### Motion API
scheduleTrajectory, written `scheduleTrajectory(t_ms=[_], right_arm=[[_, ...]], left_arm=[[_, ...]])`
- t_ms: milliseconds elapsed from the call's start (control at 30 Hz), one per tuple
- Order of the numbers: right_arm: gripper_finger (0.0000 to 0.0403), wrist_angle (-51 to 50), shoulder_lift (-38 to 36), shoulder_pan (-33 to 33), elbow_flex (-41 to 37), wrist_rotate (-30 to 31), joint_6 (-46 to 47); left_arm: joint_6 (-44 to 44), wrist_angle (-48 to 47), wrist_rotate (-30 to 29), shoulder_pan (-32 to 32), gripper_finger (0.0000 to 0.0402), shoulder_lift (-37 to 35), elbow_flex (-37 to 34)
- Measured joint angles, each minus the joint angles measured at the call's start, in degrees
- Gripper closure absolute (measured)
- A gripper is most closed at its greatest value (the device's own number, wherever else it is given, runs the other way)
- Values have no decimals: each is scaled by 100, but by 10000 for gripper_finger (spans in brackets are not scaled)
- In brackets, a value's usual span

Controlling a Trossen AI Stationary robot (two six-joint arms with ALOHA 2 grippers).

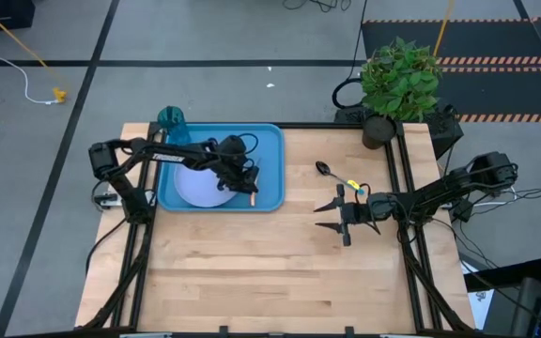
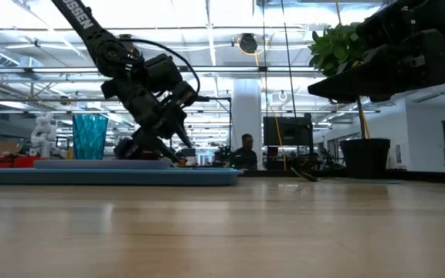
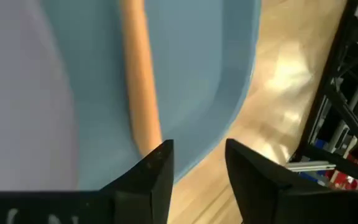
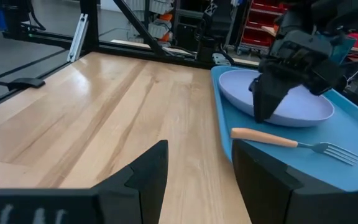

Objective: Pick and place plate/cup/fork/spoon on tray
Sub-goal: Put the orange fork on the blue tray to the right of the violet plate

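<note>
The blue tray (image 1: 266, 150) lies at the table's far left. The pale plate (image 1: 195, 188) lies on it, and the teal cup (image 1: 171, 119) stands at its far left corner. The fork (image 4: 272, 139) lies flat on the tray floor beside the plate, near the tray's right rim. My left gripper (image 3: 197, 162) hangs open just above the end of the fork's orange handle (image 3: 138, 81), pointing slantwise down. The spoon (image 1: 328, 171) lies on the bare table right of the tray. My right gripper (image 1: 327, 216) stands open above the table near the spoon, pointing toward the tray.
A potted plant (image 1: 397, 80) stands at the table's far right corner. Bare wood (image 1: 270, 272) covers the whole near half of the table. A person (image 2: 246, 150) sits far off in the room behind.
</note>
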Motion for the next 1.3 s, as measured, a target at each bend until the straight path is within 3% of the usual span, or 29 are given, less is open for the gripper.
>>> scheduleTrajectory(t_ms=[200,300,567,733,1067,1300], right_arm=[[232,-2,0,0,0,0,117],[232,-2,0,0,0,-27,122],[232,-6,0,9,0,-148,191],[232,38,0,13,0,-146,314],[232,2,2,13,0,-142,487],[232,39,2,13,0,-131,490]], left_arm=[[176,-201,-18,13,256,-364,184],[301,-192,-439,-41,256,-497,373],[1436,-2018,-2819,-475,256,-415,1529],[1583,-2866,-4357,-850,257,-272,1994],[1328,-2096,-4503,-981,257,769,2040],[1227,-2365,-4700,-1008,257,1395,2195]])
